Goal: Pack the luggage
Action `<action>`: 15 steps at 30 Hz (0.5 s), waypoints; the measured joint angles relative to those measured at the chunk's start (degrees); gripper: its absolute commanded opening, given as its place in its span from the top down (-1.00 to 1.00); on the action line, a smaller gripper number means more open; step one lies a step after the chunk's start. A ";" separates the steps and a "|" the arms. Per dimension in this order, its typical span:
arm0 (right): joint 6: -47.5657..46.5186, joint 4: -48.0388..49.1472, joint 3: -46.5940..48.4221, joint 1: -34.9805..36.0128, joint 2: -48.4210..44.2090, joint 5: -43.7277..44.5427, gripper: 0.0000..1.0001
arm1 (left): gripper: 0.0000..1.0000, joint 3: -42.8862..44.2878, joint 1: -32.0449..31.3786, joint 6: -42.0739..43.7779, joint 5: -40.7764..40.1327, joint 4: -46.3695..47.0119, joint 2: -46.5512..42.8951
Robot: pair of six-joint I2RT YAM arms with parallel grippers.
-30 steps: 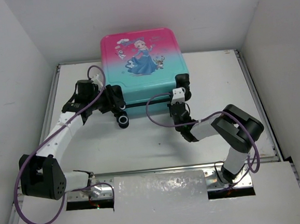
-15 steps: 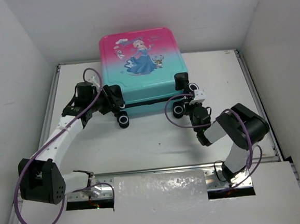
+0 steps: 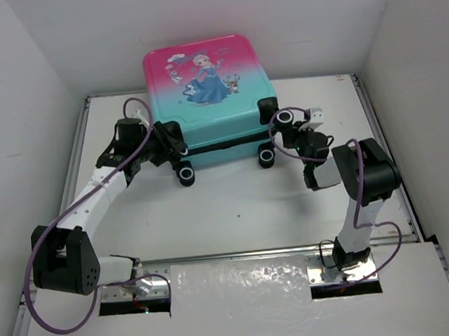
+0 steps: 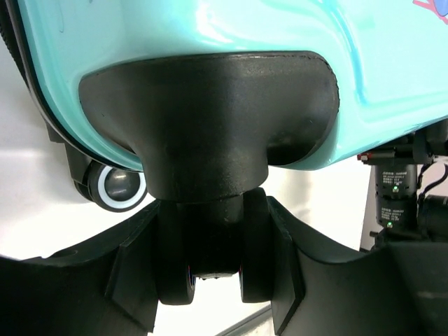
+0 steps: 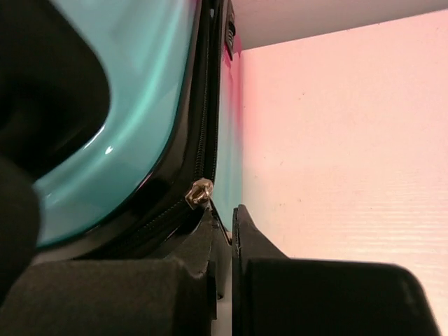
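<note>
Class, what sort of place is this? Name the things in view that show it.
Probably a robot lab cell: a white table boxed by plain white walls, the left arm and right arm bolted at its near edge, the luggage between them.

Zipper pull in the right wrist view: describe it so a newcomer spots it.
Start at the teal luggage shell filling the left. Follow its black zip track down to the tips of the shut right claw. The zipper pull, pinched there, is the only shiny metal bit.
</note>
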 measured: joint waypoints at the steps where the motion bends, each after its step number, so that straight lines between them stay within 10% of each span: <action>1: 0.85 -0.61 1.09 -0.76 0.66 -1.20 1.00 | 1.00 0.17 0.00 -0.02 0.00 0.42 0.48; 7: 4.26 -7.34 14.10 -4.35 7.93 -8.52 1.00 | 1.00 2.91 0.00 1.53 0.22 -1.07 3.04; 13: 2.78 -29.44 51.21 -7.37 25.99 -23.98 1.00 | 1.00 8.46 -0.26 5.29 -1.99 -6.56 6.43; 14: 2.34 -32.11 54.69 -7.39 27.63 -25.59 1.00 | 0.95 10.36 -0.48 6.60 -3.21 -8.74 7.37; 15: 1.84 -33.92 55.52 -7.26 28.02 -26.58 1.00 | 0.34 12.37 -0.72 8.02 -4.55 -11.06 8.35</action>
